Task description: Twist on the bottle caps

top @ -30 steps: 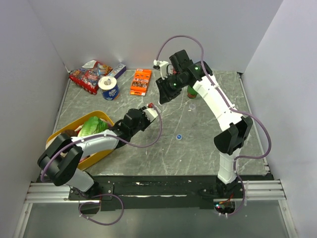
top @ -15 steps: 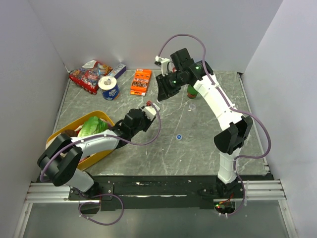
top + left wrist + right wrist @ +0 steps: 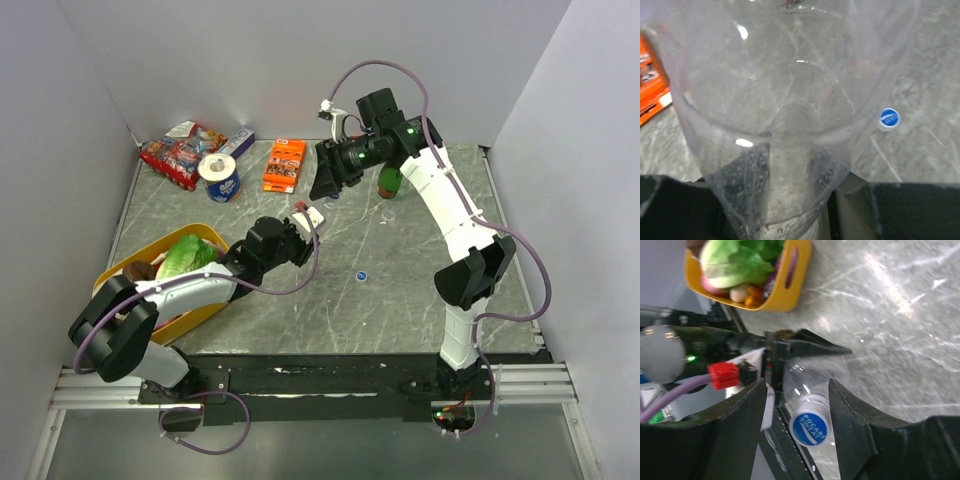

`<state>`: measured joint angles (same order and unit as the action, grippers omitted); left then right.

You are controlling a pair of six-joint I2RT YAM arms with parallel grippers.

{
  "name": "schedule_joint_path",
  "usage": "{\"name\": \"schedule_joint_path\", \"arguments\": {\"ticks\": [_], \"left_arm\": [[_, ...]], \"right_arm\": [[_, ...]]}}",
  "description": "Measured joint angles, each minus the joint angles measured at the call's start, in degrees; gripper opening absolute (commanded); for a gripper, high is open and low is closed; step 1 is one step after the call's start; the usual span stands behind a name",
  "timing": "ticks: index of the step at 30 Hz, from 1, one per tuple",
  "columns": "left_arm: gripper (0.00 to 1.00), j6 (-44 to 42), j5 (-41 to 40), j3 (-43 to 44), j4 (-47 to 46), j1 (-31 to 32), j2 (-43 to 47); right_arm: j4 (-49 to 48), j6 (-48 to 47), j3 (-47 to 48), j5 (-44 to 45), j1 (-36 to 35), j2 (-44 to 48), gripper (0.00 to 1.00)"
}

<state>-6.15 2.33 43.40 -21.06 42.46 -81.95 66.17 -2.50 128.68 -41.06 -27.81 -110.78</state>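
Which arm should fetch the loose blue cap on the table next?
Right, likely: the right fingers stand open and empty around the capped bottle, while the left fingers are clamped on that bottle.

Bright even light; glare on table (image 3: 885, 270), close bottle (image 3: 790, 125) blurred

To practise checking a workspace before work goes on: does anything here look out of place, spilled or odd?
One blue cap lies loose on the table, apart from any bottle. The other cap sits on the clear bottle that the left gripper holds. Nothing looks spilled or broken.
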Motion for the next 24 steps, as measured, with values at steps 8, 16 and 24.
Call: {"name": "schedule_joint_path", "arguments": {"ticks": [8, 16, 24], "left_arm": [[0.01, 0.8, 8.0, 0.0, -0.1, -1.6, 0.0], [0.01, -4.1, 22.1, 0.0, 3.7, -4.9, 1.1], [0.01, -18.1, 33.1, 2.3, 16.6, -6.6, 2.1]], "right_arm": [[0.1, 0.2, 0.3, -3.9, 2.3, 0.7, 0.75], [0.5, -10.1, 2.0, -9.0, 10.3, 3.3, 0.73], [5.9, -49.7, -12.0, -10.3, 5.0, 21.1, 0.74]]}}
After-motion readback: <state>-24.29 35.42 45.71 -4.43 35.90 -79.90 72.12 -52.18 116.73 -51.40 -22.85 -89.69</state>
